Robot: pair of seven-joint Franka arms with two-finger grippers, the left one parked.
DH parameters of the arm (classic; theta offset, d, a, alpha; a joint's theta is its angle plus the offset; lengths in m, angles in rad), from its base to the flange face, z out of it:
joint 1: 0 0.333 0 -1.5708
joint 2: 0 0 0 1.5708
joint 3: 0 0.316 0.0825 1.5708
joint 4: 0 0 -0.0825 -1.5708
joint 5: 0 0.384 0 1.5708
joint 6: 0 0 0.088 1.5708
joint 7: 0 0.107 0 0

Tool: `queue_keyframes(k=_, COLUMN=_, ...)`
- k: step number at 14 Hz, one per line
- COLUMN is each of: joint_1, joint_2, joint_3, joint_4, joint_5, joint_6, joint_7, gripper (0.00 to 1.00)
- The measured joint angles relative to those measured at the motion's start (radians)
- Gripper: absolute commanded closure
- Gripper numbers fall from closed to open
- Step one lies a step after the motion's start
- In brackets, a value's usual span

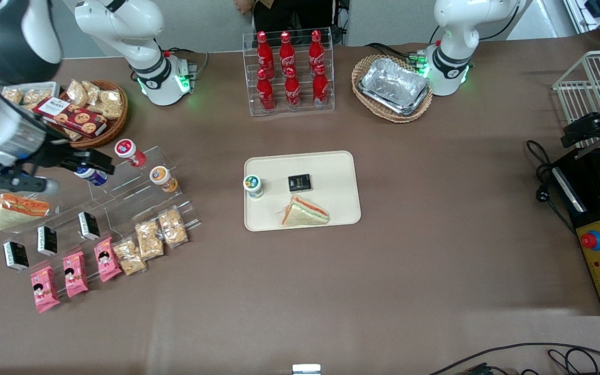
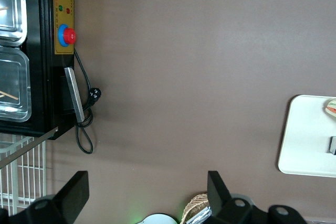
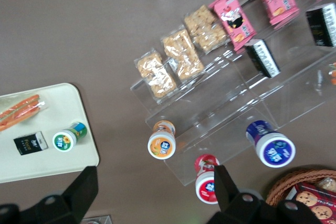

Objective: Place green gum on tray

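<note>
The green gum [image 1: 253, 186], a small white bottle with a green-ringed lid, stands upright on the cream tray [image 1: 336, 172], at its edge toward the working arm's end. It shows in the right wrist view too [image 3: 68, 137], on the tray [image 3: 73, 163]. A corner of the tray shows in the left wrist view [image 2: 310, 140]. My right gripper [image 1: 94, 164] is open and empty. It hovers over the clear acrylic stand at the working arm's end, well apart from the gum. In the right wrist view the gripper [image 3: 152, 195] has bare table between its fingers.
A sandwich [image 1: 304, 212] and a black box [image 1: 299, 183] lie on the tray. Blue-lidded [image 1: 91, 176], red-lidded [image 1: 129, 152] and orange-lidded [image 1: 163, 178] bottles sit on the acrylic stand [image 1: 123, 208] with snack packs. A cola rack [image 1: 289, 70] and a foil tray [image 1: 395, 86] stand farther back.
</note>
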Motion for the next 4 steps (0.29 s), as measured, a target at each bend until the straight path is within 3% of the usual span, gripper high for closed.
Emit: queue_keyframes(k=4, joint_1=0.0, joint_2=0.013, joint_3=-0.08, joint_4=0.121, joint_5=-0.022, joint_6=-0.089, joint_7=-0.009, gripper=0.0)
